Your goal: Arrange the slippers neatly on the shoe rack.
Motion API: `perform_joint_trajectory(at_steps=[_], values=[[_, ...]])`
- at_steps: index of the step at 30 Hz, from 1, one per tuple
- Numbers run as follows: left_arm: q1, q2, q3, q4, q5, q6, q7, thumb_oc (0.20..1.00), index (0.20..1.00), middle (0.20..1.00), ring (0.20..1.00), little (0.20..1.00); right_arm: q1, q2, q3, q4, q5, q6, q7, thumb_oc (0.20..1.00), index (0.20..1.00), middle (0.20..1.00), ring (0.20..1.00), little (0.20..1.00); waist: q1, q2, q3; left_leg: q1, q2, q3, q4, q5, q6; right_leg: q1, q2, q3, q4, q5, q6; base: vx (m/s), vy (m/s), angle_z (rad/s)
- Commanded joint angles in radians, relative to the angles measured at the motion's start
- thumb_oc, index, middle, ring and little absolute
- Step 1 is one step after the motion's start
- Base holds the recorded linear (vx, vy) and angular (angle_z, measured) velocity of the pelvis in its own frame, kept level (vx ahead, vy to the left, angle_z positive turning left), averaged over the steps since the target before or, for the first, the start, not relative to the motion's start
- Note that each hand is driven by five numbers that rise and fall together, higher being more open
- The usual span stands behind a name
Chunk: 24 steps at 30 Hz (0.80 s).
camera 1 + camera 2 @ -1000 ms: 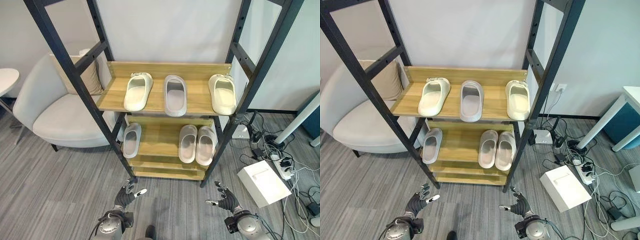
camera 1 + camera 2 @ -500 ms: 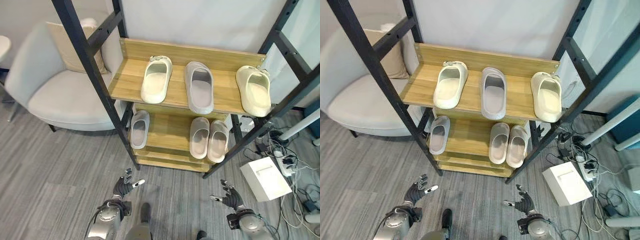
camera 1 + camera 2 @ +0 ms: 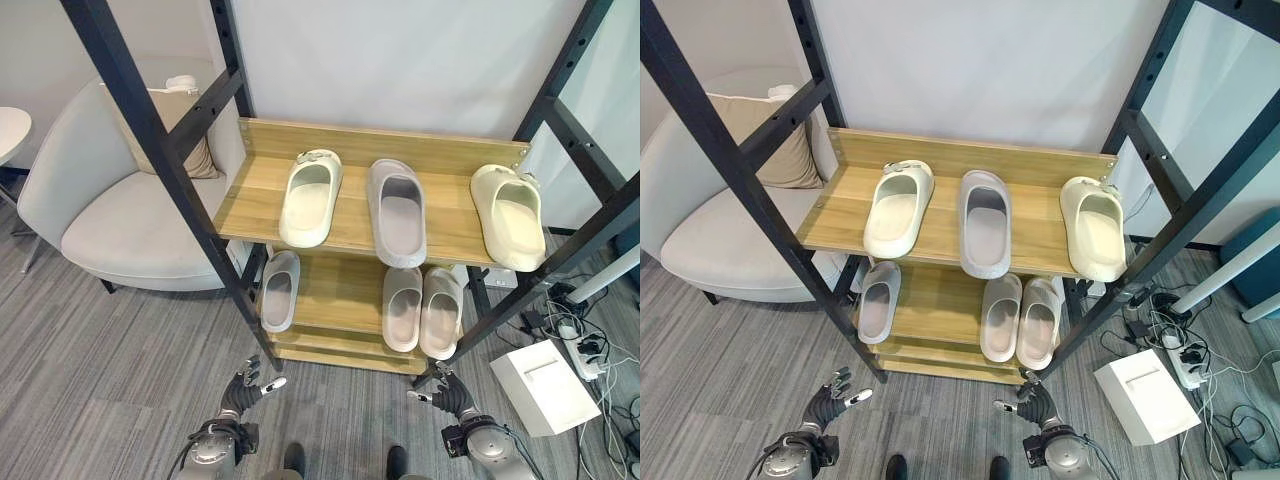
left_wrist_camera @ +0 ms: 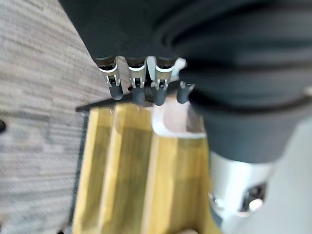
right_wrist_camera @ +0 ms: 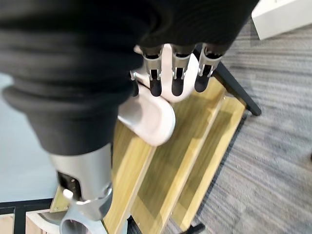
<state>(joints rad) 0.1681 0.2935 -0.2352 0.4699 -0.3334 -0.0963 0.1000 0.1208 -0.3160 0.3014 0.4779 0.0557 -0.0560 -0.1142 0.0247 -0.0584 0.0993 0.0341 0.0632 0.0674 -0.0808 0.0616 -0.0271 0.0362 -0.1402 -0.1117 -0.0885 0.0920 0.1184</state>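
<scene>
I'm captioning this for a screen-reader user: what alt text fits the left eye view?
A wooden shoe rack holds three slippers spaced apart on its upper shelf and three on the lower one, two of them paired at the right. The left hand and right hand hang open and empty above the floor before it.

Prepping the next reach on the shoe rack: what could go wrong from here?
The grey slipper overhangs the top shelf's front edge, so a bump could tip it off. The left hand and right hand, both open and low, sit close to the black frame posts, so lifting straight up may clip them.
</scene>
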Motion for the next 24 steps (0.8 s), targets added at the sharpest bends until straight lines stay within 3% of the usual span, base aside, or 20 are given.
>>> perform_joint_trajectory(at_steps=[1,8,10,14,20,22,24], values=[[-0.058,0.013,-0.007,-0.046,0.041,-0.044,-0.013,1.000,1.000,1.000,1.000,1.000,-0.002,-0.099,0.017,-0.305,-0.184,-0.062,0.025,1.000,1.000,1.000,1.000,1.000,-0.002,0.001,0.009,0.019,0.023,-0.026,-0.006,-0.068,-0.013,0.074,-0.019,-0.040,0.012,-0.126,0.024,0.05,-0.038,-0.03],[-0.057,0.015,-0.015,-0.031,0.078,-0.060,0.002,1.000,1.000,1.000,1.000,1.000,0.108,-0.205,-0.042,-0.710,-0.208,-0.115,0.072,1.000,1.000,1.000,1.000,1.000,-0.022,0.009,-0.001,0.025,0.029,-0.020,-0.006,-0.073,-0.019,0.073,-0.016,-0.036,0.015,-0.133,0.026,0.00,-0.003,0.02],[-0.049,0.024,-0.006,-0.048,0.080,-0.069,0.008,1.000,1.000,1.000,1.000,1.000,0.123,-0.245,-0.090,-0.873,-0.152,-0.158,0.080,1.000,1.000,1.000,1.000,1.000,-0.034,0.012,-0.007,0.027,0.030,-0.015,-0.006,-0.074,-0.019,0.068,-0.015,-0.029,0.018,-0.131,0.027,-0.02,0.018,-0.09],[-0.044,0.027,-0.007,-0.056,0.073,-0.079,0.003,1.000,1.000,1.000,1.000,1.000,0.063,-0.294,-0.161,-0.997,-0.123,-0.191,0.050,1.000,1.000,1.000,1.000,1.000,-0.044,0.014,-0.022,0.027,0.031,-0.006,-0.006,-0.076,-0.018,0.064,-0.015,-0.021,0.021,-0.129,0.030,-0.01,0.024,-0.07],[-0.043,0.021,-0.021,-0.056,0.056,-0.085,-0.006,1.000,1.000,1.000,1.000,1.000,-0.120,-0.313,-0.206,-0.947,-0.193,-0.180,-0.036,1.000,1.000,1.000,1.000,1.000,-0.032,0.011,-0.039,0.025,0.029,-0.007,-0.006,-0.080,-0.016,0.063,-0.017,-0.024,0.025,-0.129,0.032,0.00,0.009,-0.02],[-0.051,0.017,-0.031,-0.058,0.043,-0.080,-0.004,1.000,1.000,1.000,1.000,1.000,-0.230,-0.298,-0.181,-0.864,-0.249,-0.144,-0.087,1.000,1.000,1.000,1.000,1.000,-0.018,0.009,-0.043,0.025,0.027,-0.011,-0.006,-0.080,-0.014,0.065,-0.019,-0.029,0.027,-0.129,0.032,0.01,0.016,0.01],[-0.056,0.021,-0.063,-0.084,0.025,-0.075,0.002,1.000,1.000,1.000,1.000,1.000,-0.429,-0.268,-0.121,-0.687,-0.353,-0.067,-0.178,1.000,1.000,1.000,1.000,1.000,0.019,0.000,-0.044,0.020,0.022,-0.025,-0.006,-0.081,-0.011,0.071,-0.021,-0.044,0.028,-0.129,0.030,0.01,0.033,0.11]])
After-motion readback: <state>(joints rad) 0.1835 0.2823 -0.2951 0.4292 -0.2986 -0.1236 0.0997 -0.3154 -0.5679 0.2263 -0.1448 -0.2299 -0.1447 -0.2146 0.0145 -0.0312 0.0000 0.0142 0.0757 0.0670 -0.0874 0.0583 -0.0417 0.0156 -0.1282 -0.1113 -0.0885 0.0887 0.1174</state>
